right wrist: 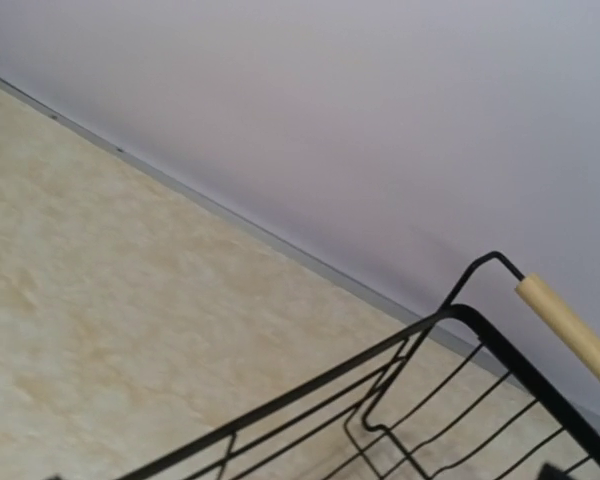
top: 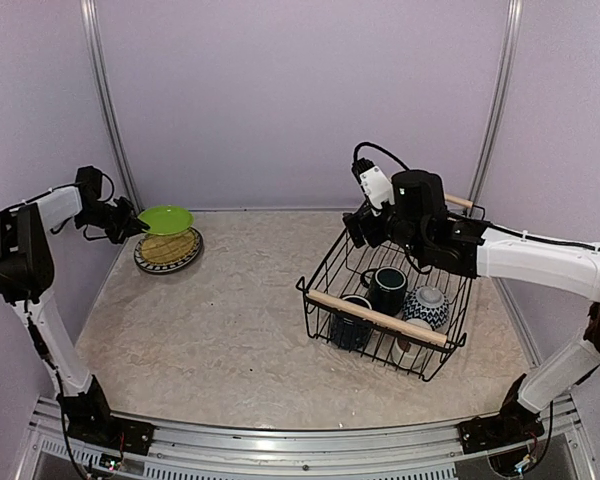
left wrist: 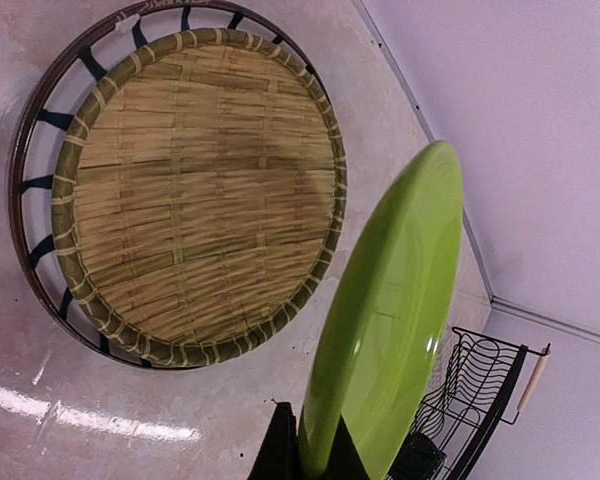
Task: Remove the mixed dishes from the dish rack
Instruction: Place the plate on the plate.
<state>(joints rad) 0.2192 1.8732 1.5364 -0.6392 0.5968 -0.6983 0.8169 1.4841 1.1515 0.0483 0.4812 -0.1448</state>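
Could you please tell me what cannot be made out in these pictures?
- Left wrist: dark-rimmed plate under tan lattice plate; its pattern is covered.
- Top: pale item in dish rack, behind the near handle, too small to identify.
- Right wrist: fingers of the right claw fall outside the frame; from above, too dark to separate.

Far left on table (top: 240,320): 2 stacked plates (top: 170,256), 3rd plate (top: 166,218) tilted just above, in left gripper (top: 132,222). Right: dish rack (top: 325,268) w/ 2 mugs (top: 388,288), bowl (top: 427,305) inside; right gripper (top: 357,228) over rack's far edge.
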